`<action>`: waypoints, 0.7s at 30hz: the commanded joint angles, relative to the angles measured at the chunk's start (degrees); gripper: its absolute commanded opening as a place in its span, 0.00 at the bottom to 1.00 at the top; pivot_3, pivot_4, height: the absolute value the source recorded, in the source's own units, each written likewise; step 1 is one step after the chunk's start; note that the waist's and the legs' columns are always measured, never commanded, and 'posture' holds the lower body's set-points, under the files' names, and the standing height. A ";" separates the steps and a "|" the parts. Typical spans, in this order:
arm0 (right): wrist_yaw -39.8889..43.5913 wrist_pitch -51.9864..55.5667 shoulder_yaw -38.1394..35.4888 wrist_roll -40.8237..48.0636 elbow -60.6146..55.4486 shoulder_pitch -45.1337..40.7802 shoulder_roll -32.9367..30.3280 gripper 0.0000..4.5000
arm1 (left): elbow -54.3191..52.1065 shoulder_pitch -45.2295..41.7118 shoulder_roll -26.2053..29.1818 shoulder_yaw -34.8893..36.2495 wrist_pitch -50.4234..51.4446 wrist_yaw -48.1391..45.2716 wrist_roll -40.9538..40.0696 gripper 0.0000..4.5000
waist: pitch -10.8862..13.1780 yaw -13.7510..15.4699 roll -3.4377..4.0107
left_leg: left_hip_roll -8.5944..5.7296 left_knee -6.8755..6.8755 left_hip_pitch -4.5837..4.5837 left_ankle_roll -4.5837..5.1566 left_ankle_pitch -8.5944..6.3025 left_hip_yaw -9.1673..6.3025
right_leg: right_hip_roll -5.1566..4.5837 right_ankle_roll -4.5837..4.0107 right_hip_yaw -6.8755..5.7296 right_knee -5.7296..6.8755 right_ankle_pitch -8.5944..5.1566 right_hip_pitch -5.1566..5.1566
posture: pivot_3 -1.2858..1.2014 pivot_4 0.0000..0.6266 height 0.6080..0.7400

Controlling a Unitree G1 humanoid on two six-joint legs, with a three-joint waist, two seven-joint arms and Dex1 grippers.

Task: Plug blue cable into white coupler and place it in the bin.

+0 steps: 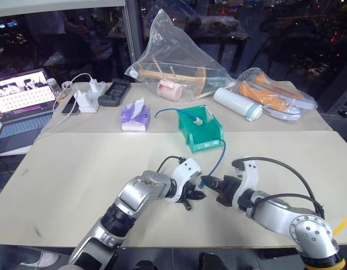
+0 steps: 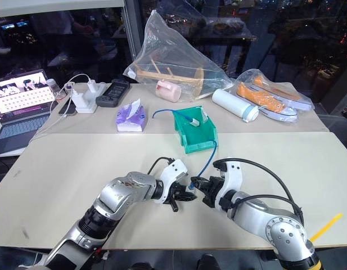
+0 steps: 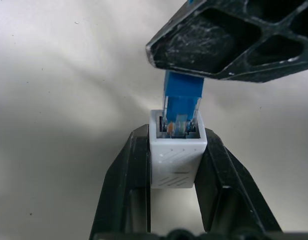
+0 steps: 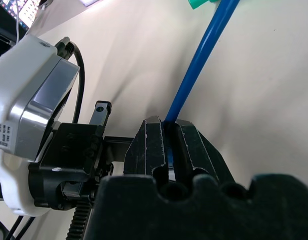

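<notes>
**Cable plug seated at coupler mouth, both tools engaged**

While both arms met low over the near part of the desk [image 1: 77, 169], my left tool [image 1: 191, 198] pinched the white coupler [image 3: 176, 152] between its two black fingers [image 3: 125, 190], one finger pressed against each side wall of the block. The coupler's socket opening faced away from the wrist, toward my right tool [image 1: 213, 184].

My right tool was pressed together on the blue cable [image 4: 201, 62] just behind its plug, with the cable clamped in the narrow slot between the fingers. In the left wrist view, the blue boot and clear plug stood in the mouth of the coupler's socket; how deep the plug sat could not be judged.

From the right tool, the cable ran up across the desk, over the sloped front of the bin [image 1: 202, 142], and into it. Its other plug end lay inside the bin near the back wall. A further loop of blue showed on the desk just left of the bin.

The teal bin stood near the middle of the desk, beyond both tools and apart from them. A purple tissue pack [image 1: 133, 117] lay to the bin's left.
</notes>
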 commanded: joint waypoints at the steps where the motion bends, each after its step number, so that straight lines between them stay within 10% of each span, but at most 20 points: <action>1: 1.19 4.92 4.97 1.27 -0.04 0.99 0.57 0.00 | -3.47 0.35 -1.34 1.10 0.22 1.76 -1.05 0.15 | 0.00 -0.01 0.00 | 0.00 0.00 0.00 0.00 0.00 0.00 | 0.00 0.00 0.00 0.00 0.00 0.00 | 0.52 0.24 1.00; 21: 11.79 9.38 8.62 -15.23 3.36 3.17 2.69 0.00 | -1.13 -1.87 -0.98 1.39 0.00 1.55 -2.33 0.15 | -0.45 -0.25 -0.06 | 0.00 -0.01 0.10 0.00 0.00 0.00 | 0.00 -0.02 0.00 0.01 -0.02 0.06 | 0.52 0.24 1.00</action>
